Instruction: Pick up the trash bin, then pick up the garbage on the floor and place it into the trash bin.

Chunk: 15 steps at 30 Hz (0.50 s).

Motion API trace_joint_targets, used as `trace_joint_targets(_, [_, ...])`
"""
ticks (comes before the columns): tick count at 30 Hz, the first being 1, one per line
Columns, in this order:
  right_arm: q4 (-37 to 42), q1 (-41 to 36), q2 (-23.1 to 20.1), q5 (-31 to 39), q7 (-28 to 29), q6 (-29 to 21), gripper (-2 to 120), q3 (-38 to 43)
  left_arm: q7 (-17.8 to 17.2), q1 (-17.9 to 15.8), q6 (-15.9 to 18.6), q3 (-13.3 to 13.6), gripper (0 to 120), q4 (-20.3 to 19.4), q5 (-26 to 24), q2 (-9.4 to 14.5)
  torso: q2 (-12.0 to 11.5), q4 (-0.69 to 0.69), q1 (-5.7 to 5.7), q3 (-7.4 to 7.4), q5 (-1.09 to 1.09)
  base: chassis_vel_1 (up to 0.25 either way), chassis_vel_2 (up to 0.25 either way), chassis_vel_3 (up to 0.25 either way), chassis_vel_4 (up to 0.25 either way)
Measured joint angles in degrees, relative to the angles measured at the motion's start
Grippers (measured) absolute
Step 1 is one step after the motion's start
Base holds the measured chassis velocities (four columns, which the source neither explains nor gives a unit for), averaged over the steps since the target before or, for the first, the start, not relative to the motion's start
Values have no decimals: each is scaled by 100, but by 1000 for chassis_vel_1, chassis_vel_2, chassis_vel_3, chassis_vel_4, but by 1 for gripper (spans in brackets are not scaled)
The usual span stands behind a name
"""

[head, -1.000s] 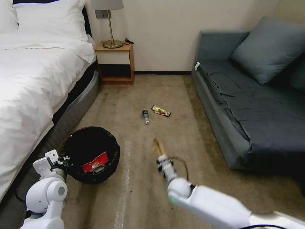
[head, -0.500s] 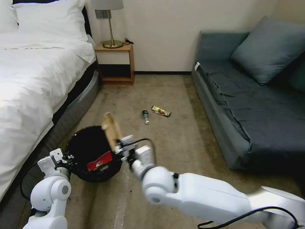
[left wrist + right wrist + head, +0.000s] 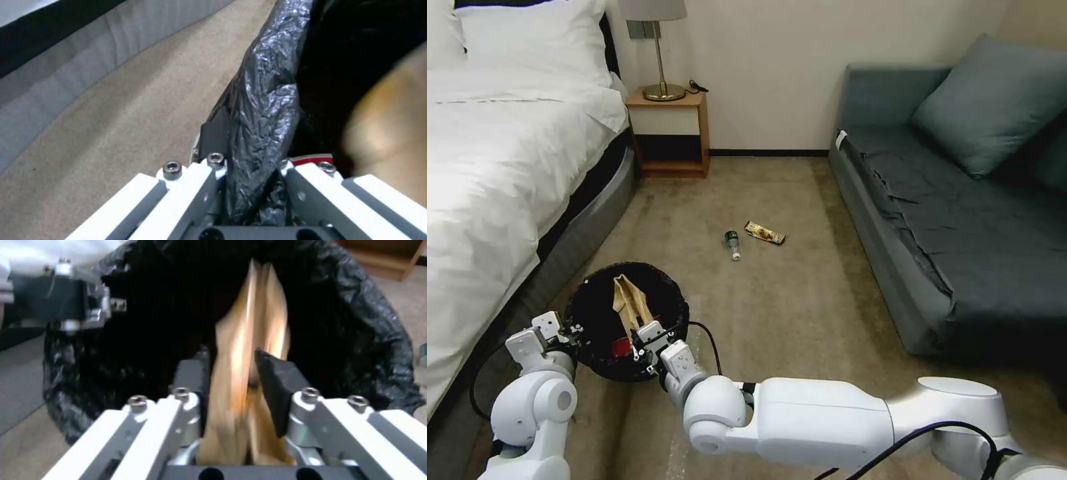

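Bin: the small round trash bin lined with crinkled black plastic (image 3: 602, 313) is held up off the beige short-pile carpet (image 3: 774, 293), at about 8 o'clock in the head view, near the grey bed base (image 3: 584, 220).
Left gripper (image 3: 251, 186): clamped on the bin's bagged rim at its 8 o'clock side, one finger inside and one outside.
Right gripper (image 3: 231, 380): over the bin's mouth at its 5 o'clock edge, letting go of the crumpled tan-brown paper strip (image 3: 629, 303), which points into the bin.
Inside bin: a red-and-white carton (image 3: 619, 346) partly shows beneath the paper.
Loose litter: a small green bottle with white cap (image 3: 732, 243) and a shiny gold-brown wrapper (image 3: 764, 233) lie near each other at 12 o'clock, on open carpet.
Free room: a carpet lane runs between bed and dark grey sofa (image 3: 960, 220).
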Motion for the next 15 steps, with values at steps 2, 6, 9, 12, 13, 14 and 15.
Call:
trace_joint_targets(2, [25, -2, -17, -5, -3, 0, 34, 23, 1, 0, 0, 8, 2, 0, 7, -11, 0, 0, 0, 0, 0, 0, 0, 0, 0])
trace_joint_targets(6, [132, -76, -74, -38, -5, 2, 48, 139, 5, -1, 0, 34, 2, 0, 34, -34, 0, 0, 0, 0, 0, 0, 0, 0, 0])
trace_joint_targets(9, [409, -198, -242, -192, -38, 16, 61, 588, 17, -13, 0, 37, 2, 0, 37, -36, 0, 1, 0, 0, 0, 0, 0, 0, 0])
trace_joint_targets(12, [636, -349, -444, -430, -147, 40, 70, 1141, 42, -16, 0, 21, 2, 0, 38, -31, 1, 1, 0, 0, 1, 0, 0, 0, 0])
trace_joint_targets(13, [788, -524, -648, -717, -296, 72, 75, 1648, 67, -9, -8, 4, 2, -11, 37, -22, 1, 1, 0, 0, 1, 0, 0, 0, 0])
trace_joint_targets(14, [870, -656, -804, -940, -420, 119, 80, 2020, 88, 1, -18, -10, 2, -22, 37, -9, 1, 1, 0, 0, 2, 0, 0, 0, 0])
trace_joint_targets(15, [920, -742, -919, -1098, -509, 160, 81, 2266, 97, 6, -25, -16, 2, -27, 37, -2, 1, 1, 0, 0, 3, 0, 0, 0, 0])
